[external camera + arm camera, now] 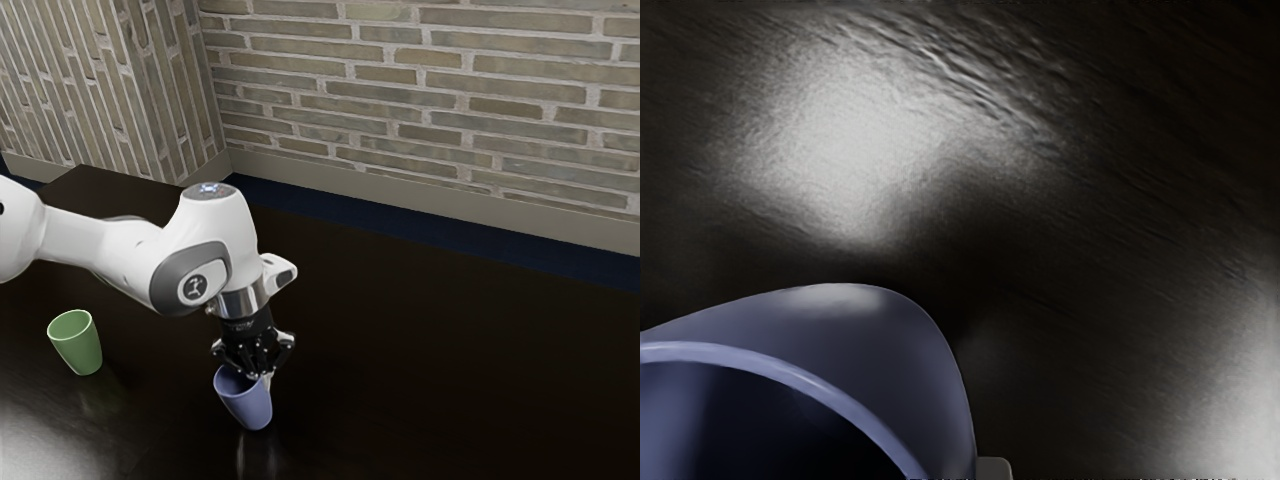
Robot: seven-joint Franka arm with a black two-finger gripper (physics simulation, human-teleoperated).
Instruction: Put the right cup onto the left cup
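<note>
I judge that I am at the grasping stage of this job: my gripper is drawn in narrow at the rim of the blue cup, and it looks to be pinching the cup's wall on the side toward the exterior view's right, one finger inside and one outside. In the wrist view a bit of grey fingertip sits right against the outer wall, which fits that reading. I take the blue cup for the right one, the one to be moved, and the green cup for the left. The stacking itself is undone: the green cup stands well apart, toward the exterior view's left, with nothing set on it. I cannot tell whether the blue cup's base touches the dark table or hangs just above it. What remains, as I see it, is to raise it clear, carry it across, line it up over the green cup's mouth and let it down. The blue cup is a muted violet-blue, smooth and plain, with no handle, a rounded lip and a body narrowing toward its base; its inside looks very dark in my wrist view. Its mouth faces up, and it slants in the exterior view much as the green one does, so I judge it about upright.
</note>
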